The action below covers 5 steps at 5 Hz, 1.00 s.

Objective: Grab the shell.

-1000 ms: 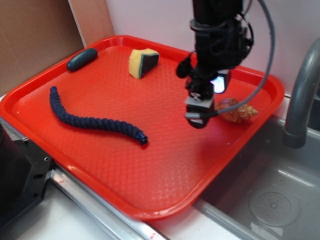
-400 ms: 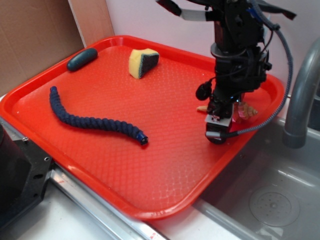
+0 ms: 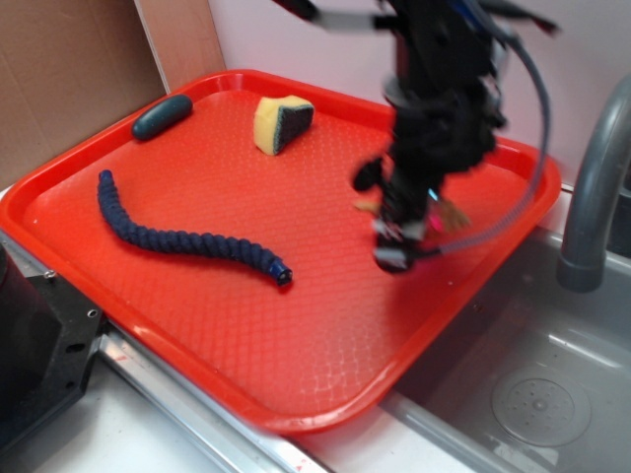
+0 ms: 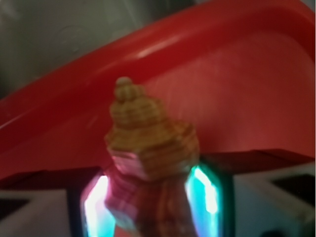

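Between the glowing pads of the gripper (image 4: 150, 205), above the red tray (image 3: 148, 286) near its sink-side edge, sits the shell (image 4: 148, 148), pinched at its wide body, its long axis running lengthwise between the pads, spire pointing away.

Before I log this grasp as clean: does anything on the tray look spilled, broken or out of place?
Nothing stands out. The shell sits whole between the gripper fingers, spire pointing out. The sponge, the dark rope and the dark oval object lie on the red tray, with no spill visible.
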Tool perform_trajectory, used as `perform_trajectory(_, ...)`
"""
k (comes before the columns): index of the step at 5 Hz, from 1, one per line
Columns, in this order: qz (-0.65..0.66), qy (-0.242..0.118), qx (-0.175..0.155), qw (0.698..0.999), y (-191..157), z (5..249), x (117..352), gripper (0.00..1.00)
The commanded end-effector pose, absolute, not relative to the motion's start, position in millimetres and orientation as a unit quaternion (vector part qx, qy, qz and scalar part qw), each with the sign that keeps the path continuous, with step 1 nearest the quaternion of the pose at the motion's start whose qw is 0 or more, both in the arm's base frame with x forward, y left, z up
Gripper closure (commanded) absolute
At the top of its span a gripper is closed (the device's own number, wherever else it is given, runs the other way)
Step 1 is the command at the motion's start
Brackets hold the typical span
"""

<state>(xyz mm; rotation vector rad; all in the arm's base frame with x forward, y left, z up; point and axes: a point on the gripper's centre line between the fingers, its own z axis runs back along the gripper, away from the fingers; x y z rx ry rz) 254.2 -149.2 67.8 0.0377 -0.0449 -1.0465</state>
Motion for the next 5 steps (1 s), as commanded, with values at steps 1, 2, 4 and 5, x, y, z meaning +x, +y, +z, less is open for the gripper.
perform_trajectory(1,-0.3,-0.019,-0.006,0.954,-91.3,150.6,188.8,1.0)
perform_trajectory(2,-0.209,0.03,0.033,0.977,-70.7,158.8,173.0,1.0)
perform_trajectory(4,-0.081,-0.002,0.038,0.996,-37.3,184.5,182.7,1.0)
perform_trajectory(5,-0.078,0.007,0.058,0.995,-33.3,182.0,187.9,1.0)
